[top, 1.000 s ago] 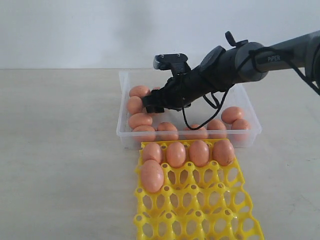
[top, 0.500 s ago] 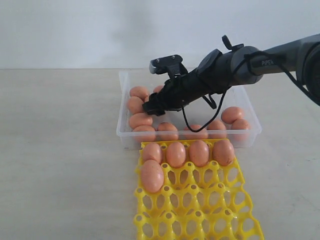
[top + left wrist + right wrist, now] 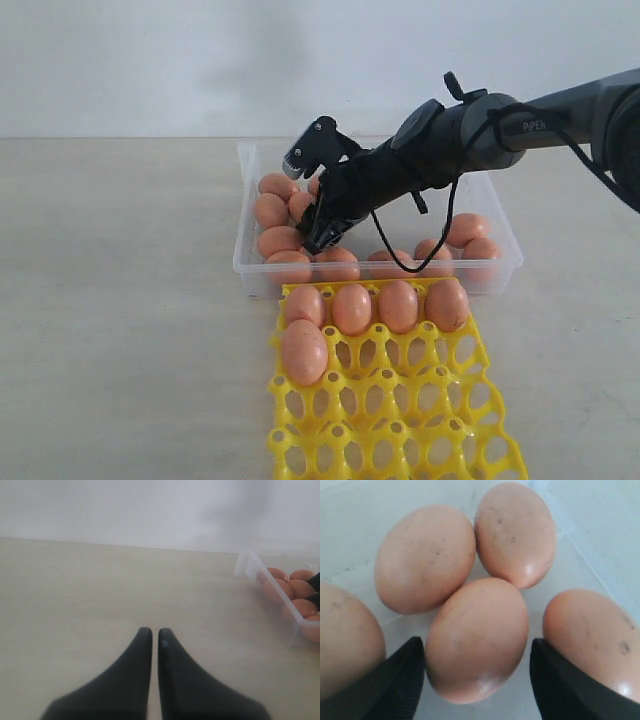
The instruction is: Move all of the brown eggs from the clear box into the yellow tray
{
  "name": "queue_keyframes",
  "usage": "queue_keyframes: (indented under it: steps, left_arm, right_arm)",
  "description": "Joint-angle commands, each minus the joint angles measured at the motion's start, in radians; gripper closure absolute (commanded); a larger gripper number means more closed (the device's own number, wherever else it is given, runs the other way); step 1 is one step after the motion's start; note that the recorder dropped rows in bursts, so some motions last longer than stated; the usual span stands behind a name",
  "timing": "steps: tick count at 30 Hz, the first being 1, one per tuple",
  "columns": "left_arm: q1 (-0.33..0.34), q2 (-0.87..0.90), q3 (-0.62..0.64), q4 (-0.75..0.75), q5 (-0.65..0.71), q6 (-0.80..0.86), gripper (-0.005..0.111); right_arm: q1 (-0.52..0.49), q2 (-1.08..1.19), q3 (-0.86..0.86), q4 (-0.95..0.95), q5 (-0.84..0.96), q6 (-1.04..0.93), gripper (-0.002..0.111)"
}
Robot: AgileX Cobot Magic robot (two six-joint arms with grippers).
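The clear box (image 3: 244, 262) holds several brown eggs (image 3: 280, 240), most along its left and near walls. My right gripper (image 3: 320, 232) points down into the box's left part. It is open, with its fingers on either side of one brown egg (image 3: 477, 635) that lies on the box floor; a gap shows on one side. Other eggs (image 3: 424, 557) crowd close around it. The yellow tray (image 3: 400, 400) lies in front of the box with a full back row of eggs (image 3: 352, 308) and one egg (image 3: 304, 351) in its second row. My left gripper (image 3: 151, 632) is shut and empty.
In the left wrist view, bare tabletop lies under the left gripper, and the clear box (image 3: 280, 597) with eggs (image 3: 300, 587) stands well off to one side. The right arm (image 3: 470, 140) stretches over the box from the right. A white wall stands behind.
My right gripper has twisted about its own axis while staying down among the eggs at the box's left side. The eggs in the tray have not moved.
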Motion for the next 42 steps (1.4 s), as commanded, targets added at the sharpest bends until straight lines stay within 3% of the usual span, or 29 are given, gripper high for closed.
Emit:
queue_keyframes:
  steps: [1, 7, 15, 21, 29, 37, 40, 42]
  left_arm:
    - [-0.004, -0.002, 0.004, 0.004, -0.013, 0.004, 0.103]
    - [-0.004, -0.002, 0.004, 0.004, -0.013, 0.004, 0.103]
    - [-0.004, -0.002, 0.004, 0.004, -0.013, 0.004, 0.103]
    - [-0.004, -0.002, 0.004, 0.004, -0.013, 0.004, 0.103]
    - [-0.004, -0.002, 0.004, 0.004, -0.013, 0.004, 0.103]
    - [-0.004, -0.002, 0.004, 0.004, -0.013, 0.004, 0.103]
    - [-0.004, -0.002, 0.004, 0.004, -0.013, 0.004, 0.103]
    - [-0.004, -0.002, 0.004, 0.004, -0.013, 0.004, 0.103]
  right_arm:
    - [0.001, 0.001, 0.002, 0.022, 0.006, -0.050, 0.052]
    - [0.001, 0.001, -0.003, 0.296, -0.012, -0.046, 0.052]
    - [0.001, 0.001, -0.009, 0.363, -0.054, -0.042, 0.052]
    - [0.001, 0.001, -0.009, 0.363, -0.044, 0.020, 0.076]
    - [0.001, 0.001, -0.009, 0.347, -0.021, 0.055, 0.081]
    - [0.001, -0.052, -0.009, 0.315, 0.084, 0.059, 0.109]
    - [0.001, -0.054, -0.009, 0.277, 0.083, 0.110, 0.103]
    - [0.001, -0.054, -0.009, 0.183, 0.067, 0.184, 0.086]
